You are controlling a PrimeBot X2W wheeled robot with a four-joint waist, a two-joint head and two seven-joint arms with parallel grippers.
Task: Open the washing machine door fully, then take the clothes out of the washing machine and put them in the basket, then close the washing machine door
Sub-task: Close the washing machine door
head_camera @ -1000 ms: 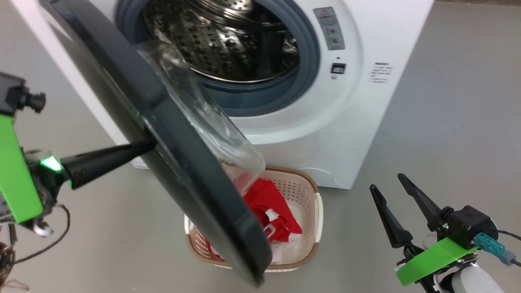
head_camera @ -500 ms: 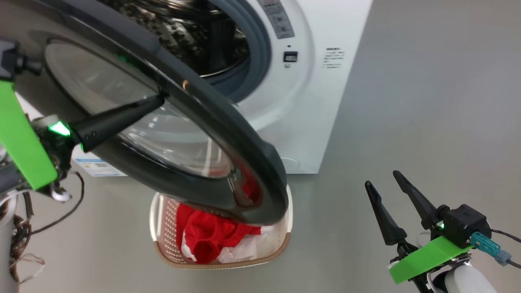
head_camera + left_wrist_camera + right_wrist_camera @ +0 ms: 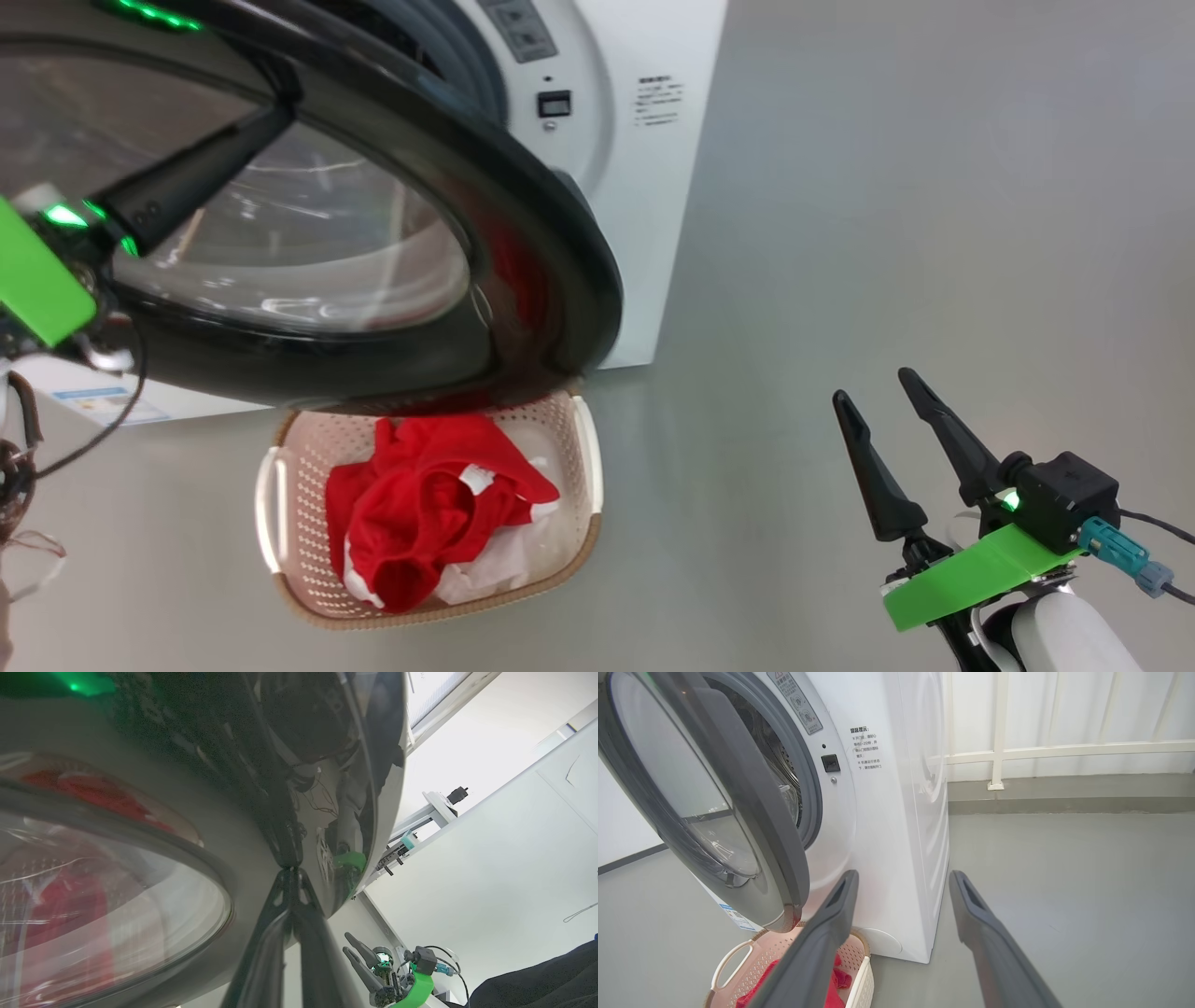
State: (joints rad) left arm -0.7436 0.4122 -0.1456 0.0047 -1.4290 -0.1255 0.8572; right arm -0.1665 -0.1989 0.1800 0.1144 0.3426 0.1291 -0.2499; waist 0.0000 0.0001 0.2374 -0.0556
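Well, standing by, I see the left fingers [image 3: 187, 168] come in at nine o'clock of the head view, two long matte dark blades pressed flat together and pointing toward two o'clock. Their shared tip bears on the washing machine door [image 3: 560, 261] where the wide glossy black rim meets the glass. In the left wrist view the same left fingers [image 3: 266, 952] taper to a single point that touches the mirror-bright rim of the door [image 3: 261, 765] and meets its own reflection there. Nothing is pinched between them.

The door is round and heavy-looking, with its clear bowl window [image 3: 280, 233] bulging and streaked with reflections. It stands ajar at an angle to the washing machine [image 3: 635, 215], a smooth white box. From the right wrist view a gap shows between the door [image 3: 752, 812] and the grey rubber ring [image 3: 810, 788], with perforated steel drum behind it.

At six o'clock from the door, on the floor just in front of the machine, sits the basket [image 3: 308, 448]. It is cream plastic, a rounded rectangle dotted with small holes, with a brown rim and white side handles. The clothes [image 3: 420, 504] lie bunched inside it, soft crumpled red fabric with white patches. The door's lower rim overhangs the basket's far edge.

The floor [image 3: 887, 233] is plain grey with a dull sheen.

At four o'clock of the head view the right fingers [image 3: 873, 476] stand spread wide, holding nothing, pointing to eleven o'clock, well apart from machine and basket. Their own view shows the right fingers [image 3: 990, 942] parted over the basket [image 3: 780, 947] and floor.
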